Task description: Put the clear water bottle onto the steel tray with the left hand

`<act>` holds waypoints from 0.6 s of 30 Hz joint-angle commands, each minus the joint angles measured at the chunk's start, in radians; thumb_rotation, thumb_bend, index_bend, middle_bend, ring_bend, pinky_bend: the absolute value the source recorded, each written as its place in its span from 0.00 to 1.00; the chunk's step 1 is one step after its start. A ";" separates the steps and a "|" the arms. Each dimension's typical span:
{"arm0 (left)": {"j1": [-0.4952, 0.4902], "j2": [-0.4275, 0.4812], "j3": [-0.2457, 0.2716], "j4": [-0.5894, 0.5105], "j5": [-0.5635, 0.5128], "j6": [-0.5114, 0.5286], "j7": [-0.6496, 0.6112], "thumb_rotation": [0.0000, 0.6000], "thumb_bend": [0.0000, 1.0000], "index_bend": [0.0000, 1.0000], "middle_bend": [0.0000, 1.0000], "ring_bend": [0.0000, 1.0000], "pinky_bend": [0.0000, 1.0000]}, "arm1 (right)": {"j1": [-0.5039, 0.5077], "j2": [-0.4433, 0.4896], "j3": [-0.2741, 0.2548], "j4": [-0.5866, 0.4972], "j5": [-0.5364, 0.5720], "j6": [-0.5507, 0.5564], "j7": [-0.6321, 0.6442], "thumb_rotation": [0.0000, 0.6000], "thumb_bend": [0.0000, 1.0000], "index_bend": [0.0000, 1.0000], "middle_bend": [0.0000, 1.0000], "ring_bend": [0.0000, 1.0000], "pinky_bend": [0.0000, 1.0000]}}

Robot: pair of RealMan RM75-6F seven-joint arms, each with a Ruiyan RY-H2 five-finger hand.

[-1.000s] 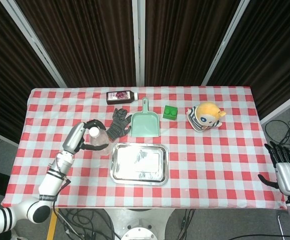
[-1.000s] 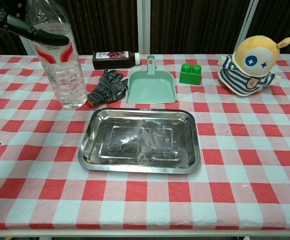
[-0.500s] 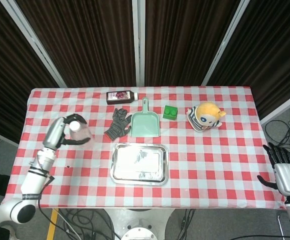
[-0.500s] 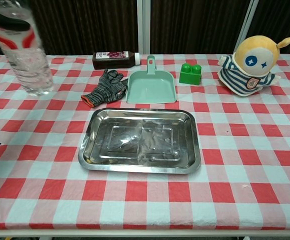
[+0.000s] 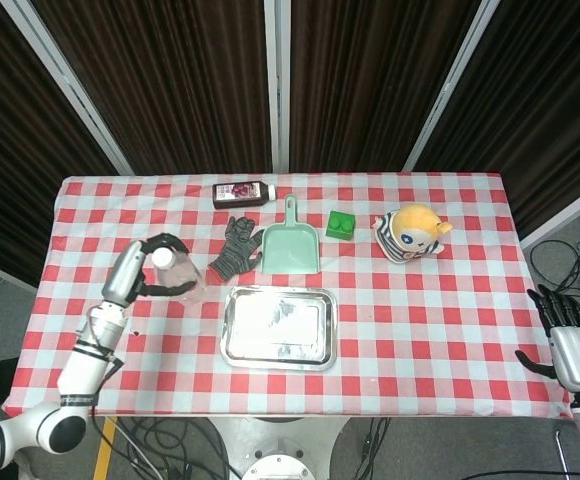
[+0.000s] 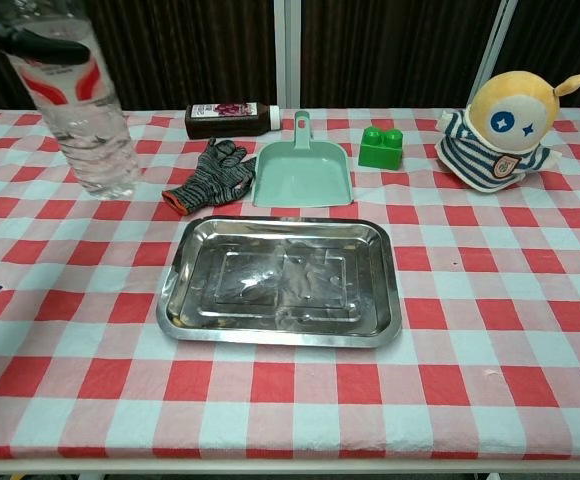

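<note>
Since half a second ago the left hand has carried the clear plastic water bottle with a white cap and red label back to the right, toward the rectangular steel tray; a full second ago it was further right again, so the bottle has swung out and partly returned. The bottle stands upright in the hand's grasp, dark fingers wrapped around its upper part, just above the red label (the chest view shows only those fingers, not the palm). In the chest view the bottle appears at the far left, its base level with the checks behind the tray's left corner; whether the base touches the red-and-white checked tablecloth cannot be told. Bottle and tray are apart, with bare cloth between them.

The right hand hangs off the table's right edge, fingers apart, holding nothing.

Behind the tray lie a grey knitted glove with an orange cuff and, just beside it, a mint-green plastic dustpan. Further back are a dark bottle lying on its side with a pink label, a green toy building block and a round yellow plush doll in a striped shirt.
</note>
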 commanded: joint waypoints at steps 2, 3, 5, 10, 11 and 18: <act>-0.042 -0.100 0.003 -0.011 0.021 0.001 0.020 1.00 0.22 0.56 0.63 0.53 0.61 | 0.002 -0.002 -0.001 0.002 0.002 -0.007 -0.002 1.00 0.12 0.00 0.00 0.00 0.00; -0.049 -0.115 -0.002 -0.011 0.016 0.001 0.024 1.00 0.22 0.56 0.63 0.53 0.61 | 0.002 -0.003 -0.001 0.003 0.001 -0.008 -0.003 1.00 0.12 0.00 0.00 0.00 0.00; -0.069 -0.154 -0.010 -0.002 0.003 -0.004 0.041 1.00 0.22 0.56 0.63 0.53 0.61 | 0.003 -0.004 -0.002 0.006 0.002 -0.012 0.000 1.00 0.12 0.00 0.00 0.00 0.00; -0.104 -0.243 -0.003 0.039 -0.015 -0.020 0.070 1.00 0.22 0.56 0.63 0.53 0.61 | 0.002 0.000 0.004 0.007 0.007 -0.007 0.015 1.00 0.12 0.00 0.00 0.00 0.00; -0.109 -0.258 -0.001 0.048 -0.017 -0.022 0.072 1.00 0.22 0.56 0.63 0.53 0.61 | 0.001 0.001 0.005 0.007 0.008 -0.006 0.017 1.00 0.12 0.00 0.00 0.00 0.00; -0.121 -0.348 0.034 0.128 0.021 -0.005 0.093 1.00 0.22 0.56 0.63 0.53 0.61 | 0.003 0.005 0.009 0.007 0.014 -0.012 0.026 1.00 0.12 0.00 0.00 0.00 0.00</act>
